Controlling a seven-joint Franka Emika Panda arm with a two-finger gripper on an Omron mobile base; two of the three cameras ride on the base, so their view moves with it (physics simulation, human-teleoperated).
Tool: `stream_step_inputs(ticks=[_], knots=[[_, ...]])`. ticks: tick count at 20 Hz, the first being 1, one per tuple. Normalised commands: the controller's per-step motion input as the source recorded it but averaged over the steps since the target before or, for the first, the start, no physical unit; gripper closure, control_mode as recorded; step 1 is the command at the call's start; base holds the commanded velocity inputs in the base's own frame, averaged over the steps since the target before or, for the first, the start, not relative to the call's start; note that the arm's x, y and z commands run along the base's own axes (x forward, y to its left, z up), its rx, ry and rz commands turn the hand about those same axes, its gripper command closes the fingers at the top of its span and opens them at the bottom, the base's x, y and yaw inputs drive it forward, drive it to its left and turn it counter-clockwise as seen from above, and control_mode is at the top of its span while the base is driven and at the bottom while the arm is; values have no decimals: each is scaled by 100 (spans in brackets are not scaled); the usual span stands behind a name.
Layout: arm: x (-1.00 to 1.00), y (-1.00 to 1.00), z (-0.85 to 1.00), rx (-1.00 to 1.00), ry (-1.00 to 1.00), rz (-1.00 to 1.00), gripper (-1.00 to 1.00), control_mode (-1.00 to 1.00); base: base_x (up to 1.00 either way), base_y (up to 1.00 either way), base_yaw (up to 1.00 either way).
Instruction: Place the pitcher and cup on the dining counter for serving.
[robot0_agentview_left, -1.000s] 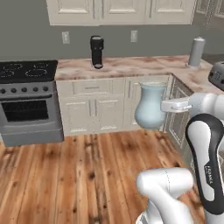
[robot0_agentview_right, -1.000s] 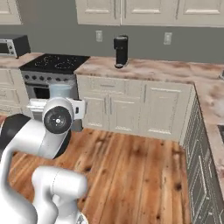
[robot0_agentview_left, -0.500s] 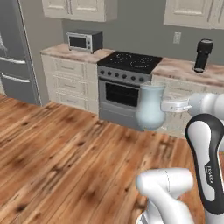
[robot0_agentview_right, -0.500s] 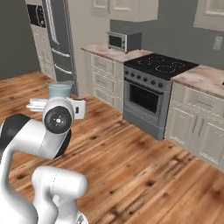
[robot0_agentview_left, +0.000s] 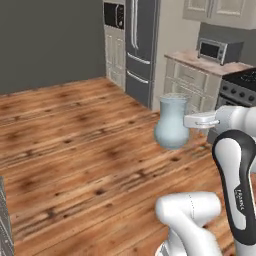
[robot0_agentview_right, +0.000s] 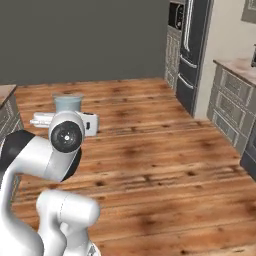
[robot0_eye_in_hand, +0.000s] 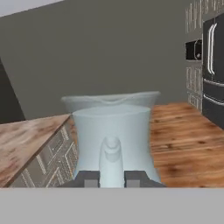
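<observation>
Pitcher (robot0_agentview_left: 172, 126) upright, straight ahead of hand (robot0_eye_in_hand: 111, 178) | hand clamped on its handle | above wood floor (robot0_agentview_left: 75, 145)

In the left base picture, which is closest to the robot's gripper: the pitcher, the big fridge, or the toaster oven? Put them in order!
1. The pitcher: held in the gripper, above the wooden floor.
2. The fridge: behind the pitcher, to the left.
3. The toaster oven: on the back counter, upper right. It may be about as far as the fridge; that is hard to call.
</observation>
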Motion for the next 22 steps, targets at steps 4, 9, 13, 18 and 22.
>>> stream_step_inputs(ticks=[4,9,13,18,22], knots=[[0,0,0,0,0,0,100,100,33,29,82],[0,0,0,0,0,0,100,100,39,32,82],[0,0,0,0,0,0,100,100,32,3,93],[0,0,0,0,0,0,100,100,47,-5,92],[0,0,0,0,0,0,100,100,96,-29,76]])
